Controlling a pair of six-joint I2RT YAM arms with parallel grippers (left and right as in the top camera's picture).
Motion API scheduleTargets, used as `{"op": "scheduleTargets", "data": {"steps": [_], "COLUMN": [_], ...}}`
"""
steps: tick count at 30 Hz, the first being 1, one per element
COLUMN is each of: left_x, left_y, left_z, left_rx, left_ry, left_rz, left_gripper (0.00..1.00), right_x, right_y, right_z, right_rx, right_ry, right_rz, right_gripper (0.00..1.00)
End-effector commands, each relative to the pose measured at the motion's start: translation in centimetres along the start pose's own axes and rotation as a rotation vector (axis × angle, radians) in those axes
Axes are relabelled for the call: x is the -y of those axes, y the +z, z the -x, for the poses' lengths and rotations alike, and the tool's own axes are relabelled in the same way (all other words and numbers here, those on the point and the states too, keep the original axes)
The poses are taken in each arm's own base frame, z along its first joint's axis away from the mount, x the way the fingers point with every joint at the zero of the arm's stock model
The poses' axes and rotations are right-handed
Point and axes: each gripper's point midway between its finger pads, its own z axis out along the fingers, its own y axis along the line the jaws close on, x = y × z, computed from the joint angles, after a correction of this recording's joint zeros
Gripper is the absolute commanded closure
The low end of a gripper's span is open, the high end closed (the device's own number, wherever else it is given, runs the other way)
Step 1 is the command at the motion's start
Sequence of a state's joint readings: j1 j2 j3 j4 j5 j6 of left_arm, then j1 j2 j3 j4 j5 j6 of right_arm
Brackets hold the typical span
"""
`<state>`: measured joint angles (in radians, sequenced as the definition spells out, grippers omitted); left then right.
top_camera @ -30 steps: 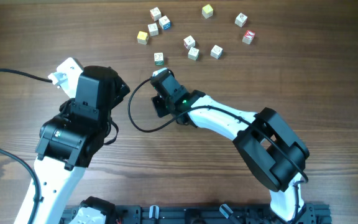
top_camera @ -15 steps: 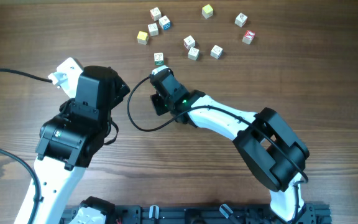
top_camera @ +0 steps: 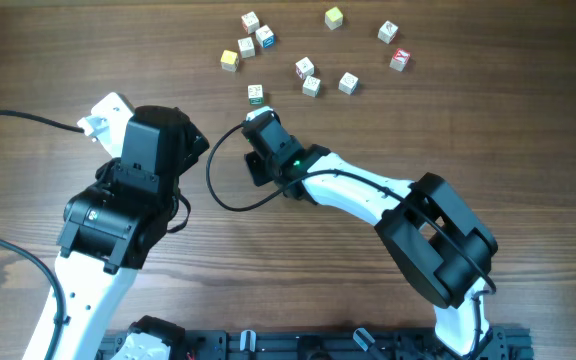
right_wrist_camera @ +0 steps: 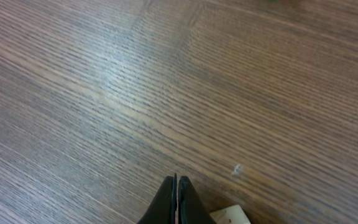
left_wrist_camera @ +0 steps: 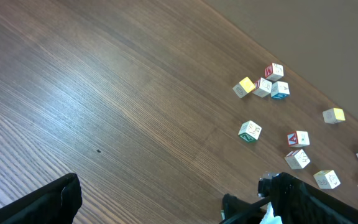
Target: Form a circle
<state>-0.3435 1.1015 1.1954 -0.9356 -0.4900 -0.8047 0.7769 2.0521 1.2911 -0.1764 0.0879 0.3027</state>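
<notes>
Wooden table [top_camera: 488,130]: I saw nothing move in the last second. Cubes [top_camera: 306,68] lay loose at its far side, no circle yet. Right gripper [right_wrist_camera: 176,190] sat shut, empty, near green cube [top_camera: 255,94]; left gripper [left_wrist_camera: 173,186] gaped.

Twelve small letter cubes [top_camera: 311,86] (two of them yellow); two robot arms [top_camera: 348,195].

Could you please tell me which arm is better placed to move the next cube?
Right, most likely. The right gripper, shut, sits close to a white cube, the one nearest either arm; the left gripper stands open farther off to the left.
</notes>
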Motion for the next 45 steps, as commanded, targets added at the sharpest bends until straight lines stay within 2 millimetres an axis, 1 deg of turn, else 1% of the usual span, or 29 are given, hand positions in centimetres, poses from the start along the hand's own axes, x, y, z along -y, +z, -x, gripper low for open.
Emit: {"op": "scheduleTargets", "data": {"steps": [1, 45], "left_x": [-0.13, -0.13], "left_y": [-0.03, -0.03], "left_z": [0.64, 0.64], "left_rx": [0.02, 0.02], "left_ry": [0.006, 0.006], "left_rz": [0.011, 0.011], "left_gripper": [0.0, 0.0], "right_x": [0.26, 0.49], "right_y": [-0.03, -0.04], "right_z": [1.34, 0.85], "right_rx": [0.038, 0.019], "right_ry": [0.022, 0.021], "right_rz": [-0.013, -0.023], "right_gripper": [0.95, 0.96]}}
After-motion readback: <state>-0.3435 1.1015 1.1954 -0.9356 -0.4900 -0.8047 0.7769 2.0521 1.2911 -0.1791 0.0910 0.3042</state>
